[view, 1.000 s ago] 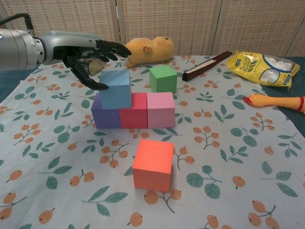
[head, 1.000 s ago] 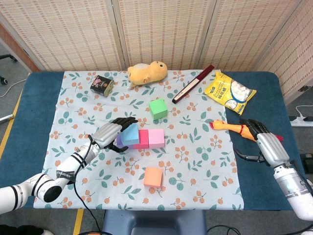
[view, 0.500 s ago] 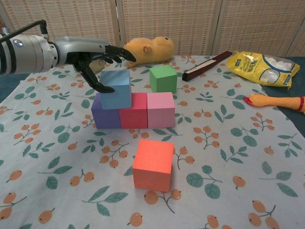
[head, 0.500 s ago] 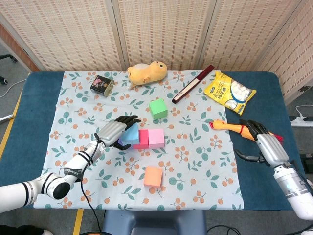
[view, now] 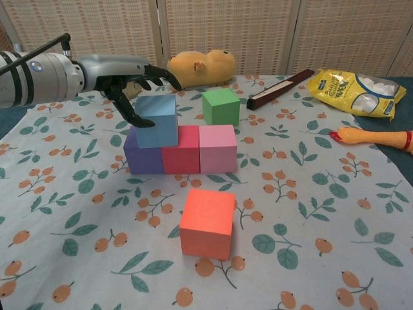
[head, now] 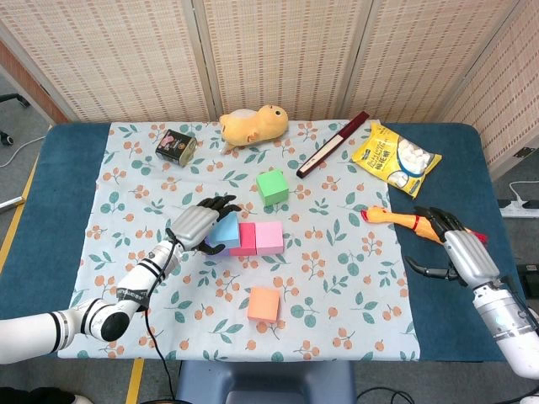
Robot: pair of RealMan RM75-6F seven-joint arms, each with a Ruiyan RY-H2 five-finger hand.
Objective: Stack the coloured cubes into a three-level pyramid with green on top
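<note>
Our left hand (view: 126, 81) is hovering with fingers (view: 164, 76) spread around the blue cube (view: 157, 121), thumb at its front face, without gripping it. That cube is sitting on the purple cube (view: 142, 159) and red cube (view: 183, 150), with the pink cube (view: 218, 148) finishing the row mid-desk. The green cube (view: 221, 106) is standing behind, the orange cube (view: 207, 222) toward the front edge. Our right hand (head: 457, 249) is resting near the right edge, fingers loosely spread.

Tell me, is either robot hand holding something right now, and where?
The left hand has its thumb at the blue cube's front face, its fingers behind; a real grip cannot be told. The right hand holds nothing.
</note>
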